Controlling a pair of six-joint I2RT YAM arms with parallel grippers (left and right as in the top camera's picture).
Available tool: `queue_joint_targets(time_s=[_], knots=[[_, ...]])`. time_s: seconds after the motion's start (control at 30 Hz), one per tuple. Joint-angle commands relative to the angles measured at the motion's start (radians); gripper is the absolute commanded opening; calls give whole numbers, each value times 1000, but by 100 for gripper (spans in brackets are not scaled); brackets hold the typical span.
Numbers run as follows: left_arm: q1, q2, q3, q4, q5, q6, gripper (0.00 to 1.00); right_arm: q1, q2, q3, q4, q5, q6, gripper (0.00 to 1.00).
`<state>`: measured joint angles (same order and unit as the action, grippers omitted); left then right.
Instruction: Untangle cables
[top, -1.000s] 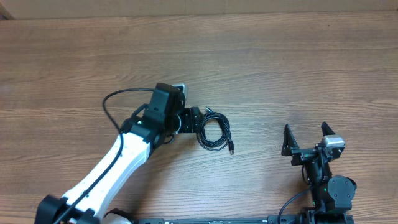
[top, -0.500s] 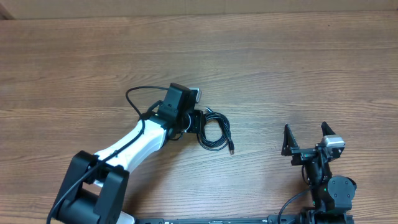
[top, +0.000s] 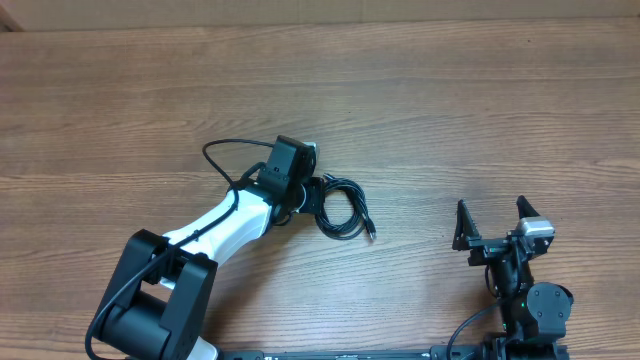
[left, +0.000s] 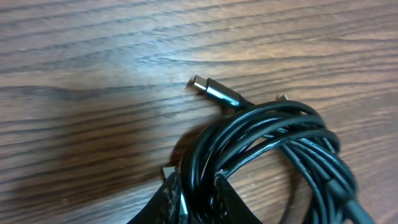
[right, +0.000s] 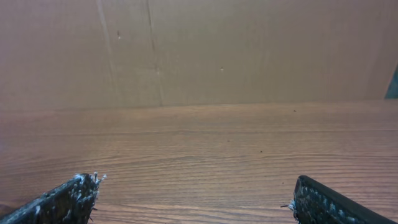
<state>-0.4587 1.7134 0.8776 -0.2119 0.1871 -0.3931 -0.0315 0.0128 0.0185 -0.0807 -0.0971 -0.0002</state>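
Two arms on screen, so we start big. The wooden table (top: 480, 90) fills the overhead view, grain running side to side, and the right wrist cam shows a brown board wall (right: 186, 50) standing at its far edge.

Next, the left arm (top: 225, 225), white shell w/ black joints, is stretched diagonally from bottom-left toward mid-table. Its own thick black wire (top: 230, 142) loops off behind the wrist. The right arm (top: 525, 300) sits folded at bottom-right, well apart from the action.

Now the cables (top: 345, 212): thin black cords coiled in one small bundle near the table's center, just right of the left arm's tip. Up close on the left wrist cam, the cables (left: 267, 143) are glossy loops wound over each other. We can't count separate cords w/ any certainty.

The left gripper (top: 312, 195) is at the bundle's left edge. On the wrist cam we see it (left: 196, 190) pinched on a strand of the coil, fingers (left: 227, 199) tight on either side. The right gripper (top: 491, 228) hangs w/ fingers spread wide. Its own cam agrees, w/ only bare wood in the gap (right: 196, 190).

Smallest bits: a silver-tipped plug (left: 208, 89) pokes out of the coil's top-left, flat on the wood. Overhead, another plug end (top: 370, 233) sticks out at the bundle's lower right.
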Motion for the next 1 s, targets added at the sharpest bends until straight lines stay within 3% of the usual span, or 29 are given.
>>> queue_joint_targets(time_s=[0.0, 0.57, 0.77, 0.97], knots=[[-8, 15, 10, -1, -64, -14, 18, -3, -10, -10, 4, 7, 3, 100], [-7, 16, 10, -115, -139, -15, 19, -3, -10, -10, 4, 7, 3, 100], [-7, 16, 10, -171, -138, -80, 22, -3, -10, -10, 4, 7, 3, 100], [3, 16, 11, -191, -151, -71, 18, -3, -10, -10, 4, 6, 3, 100]])
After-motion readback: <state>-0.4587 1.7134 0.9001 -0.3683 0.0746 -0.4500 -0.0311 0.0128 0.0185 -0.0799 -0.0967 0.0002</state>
